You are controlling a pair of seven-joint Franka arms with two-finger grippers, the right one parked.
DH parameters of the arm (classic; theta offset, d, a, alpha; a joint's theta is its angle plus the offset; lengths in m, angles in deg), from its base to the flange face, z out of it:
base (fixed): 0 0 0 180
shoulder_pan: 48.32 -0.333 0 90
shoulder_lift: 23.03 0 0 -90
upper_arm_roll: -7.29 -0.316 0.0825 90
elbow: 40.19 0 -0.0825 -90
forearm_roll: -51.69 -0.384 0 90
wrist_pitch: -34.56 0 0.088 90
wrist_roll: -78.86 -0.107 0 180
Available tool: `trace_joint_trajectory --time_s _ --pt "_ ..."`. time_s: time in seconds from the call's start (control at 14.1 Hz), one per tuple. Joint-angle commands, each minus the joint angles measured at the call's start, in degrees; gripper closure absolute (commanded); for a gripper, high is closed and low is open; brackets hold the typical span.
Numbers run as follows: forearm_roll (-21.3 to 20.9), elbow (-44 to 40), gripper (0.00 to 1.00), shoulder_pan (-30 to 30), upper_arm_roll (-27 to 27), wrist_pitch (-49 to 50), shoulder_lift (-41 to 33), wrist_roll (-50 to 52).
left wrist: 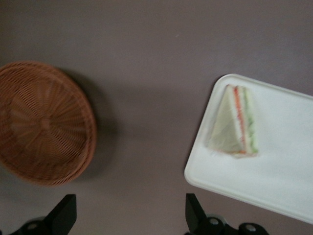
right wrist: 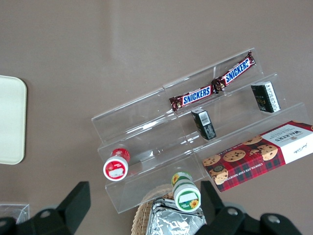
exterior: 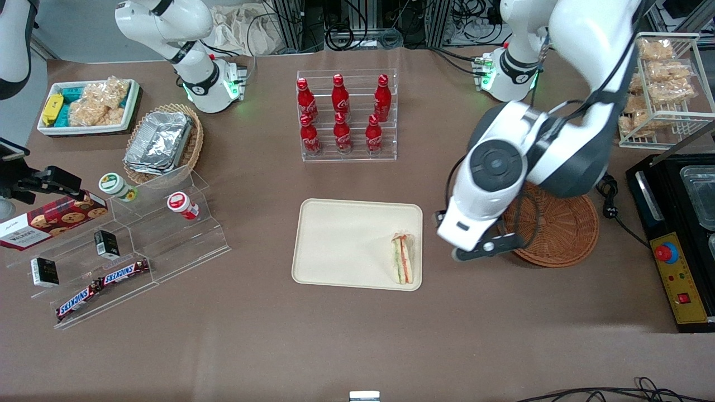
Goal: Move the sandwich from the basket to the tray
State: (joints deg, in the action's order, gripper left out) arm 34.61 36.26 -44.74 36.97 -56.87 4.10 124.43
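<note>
My claw hangs spread and empty between basket and tray, since the sandwich already lies on the tray.

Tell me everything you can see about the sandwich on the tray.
The sandwich is a small triangular wedge in clear wrap, pale bread with orange-red and green filling layers. It lies on the cream tray, close to the rim at the working arm's end, touching nothing else. The basket holds nothing. The gripper hangs between tray and basket, jaws open.
</note>
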Motion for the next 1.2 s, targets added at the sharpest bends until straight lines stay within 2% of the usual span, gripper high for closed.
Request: trace_joint_trajectory --time_s 0.0,0.21,0.49,0.57,0.78,0.99,1.13 --pt "4.06 12.37 0.00 -6.54 0.11 -0.76 -11.27 -5.72" --pt "9.06 22.13 0.00 -14.54 0.11 -5.66 -19.89 -15.22" --pt "13.45 33.74 0.00 -24.65 -0.15 -14.19 -28.34 -34.28" --pt "14.87 33.94 0.00 -25.89 -0.24 -14.38 -28.70 -37.54" --pt "15.23 30.35 0.00 -29.50 -0.32 -11.94 -27.66 -45.90" --pt "14.09 23.15 0.00 -29.60 -0.32 -7.11 -22.92 -44.44" --pt "13.74 21.11 0.00 -29.60 -0.41 -6.74 -21.07 -39.62"
